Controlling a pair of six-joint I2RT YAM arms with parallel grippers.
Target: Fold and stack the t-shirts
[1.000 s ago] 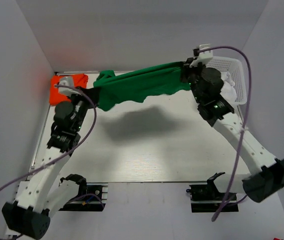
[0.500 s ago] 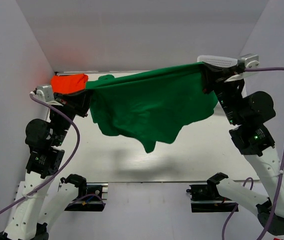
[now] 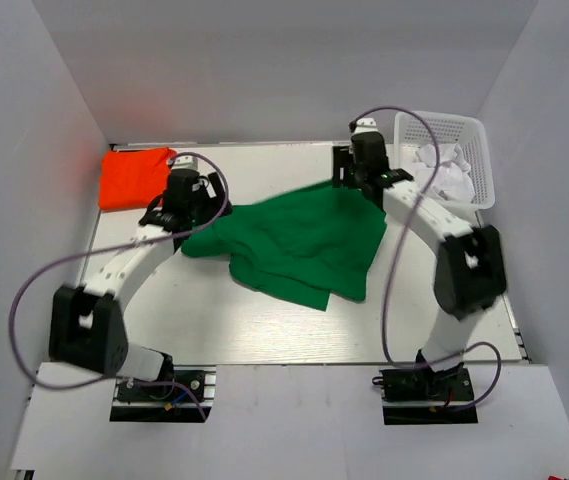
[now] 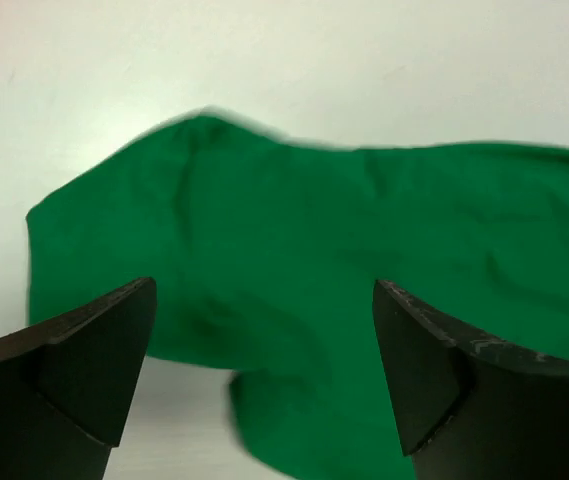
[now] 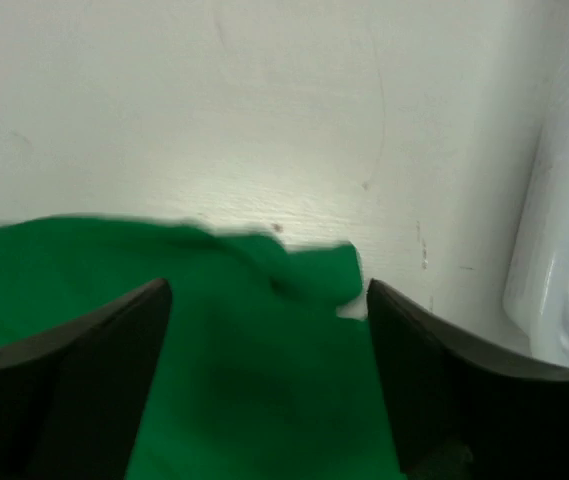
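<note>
Top view first: the green t-shirt is lying rumpled and only half spread out on the white tabletop, right between the two sets of fingers. The left fingers sit at its far left corner and the right fingers at its far right corner. From up here it's hard to say whether either set touches the cloth. The orange-red t-shirt is folded into a neat block off to the left of the left fingers and a bit beyond them, clear of the green one. A white mesh basket stands just to the right of the right fingers, with some crumpled white stuff in it.

Left wrist view: the left fingers are spread wide and gripping nothing. The green t-shirt lies flat under and ahead of them, its corner out past the left-hand finger, with bare tabletop beyond that.

Right wrist view: the right fingers are apart too, nothing pinched. The green t-shirt sits below and between them, its edge ending just ahead of the tips, then tabletop. A blurry white shape fills the edge beyond the right-hand finger; can't tell what it is.
</note>
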